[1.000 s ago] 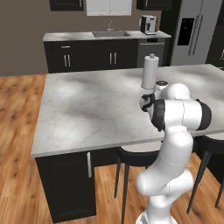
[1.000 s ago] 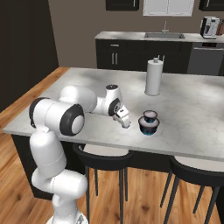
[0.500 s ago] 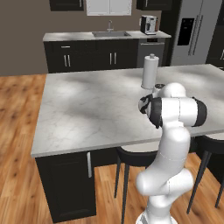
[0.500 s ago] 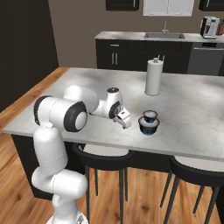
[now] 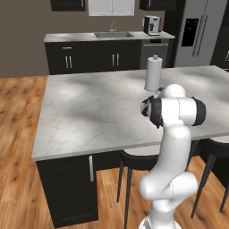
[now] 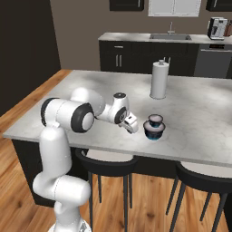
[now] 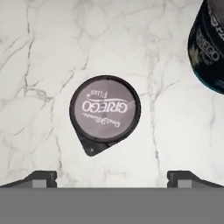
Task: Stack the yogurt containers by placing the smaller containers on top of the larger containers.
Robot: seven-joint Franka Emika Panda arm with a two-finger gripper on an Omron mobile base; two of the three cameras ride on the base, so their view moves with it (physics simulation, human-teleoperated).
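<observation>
The gripper (image 7: 112, 177) hangs wide open and empty over the small tub (image 7: 105, 111), which sits mid-frame on the counter (image 7: 39, 52); likely lined up for a top-down grasp. The stacked tubs (image 6: 154, 126) stand just right of it

White arm (image 5: 172, 134) rising at four o'clock before a marble island counter (image 5: 103, 112). Paper-towel roll (image 5: 153, 74) upright on the counter at one o'clock, just behind the arm's upper joint. Sink (image 5: 111, 34) and coffee machine (image 5: 152, 25) along the back wall at twelve o'clock.
</observation>
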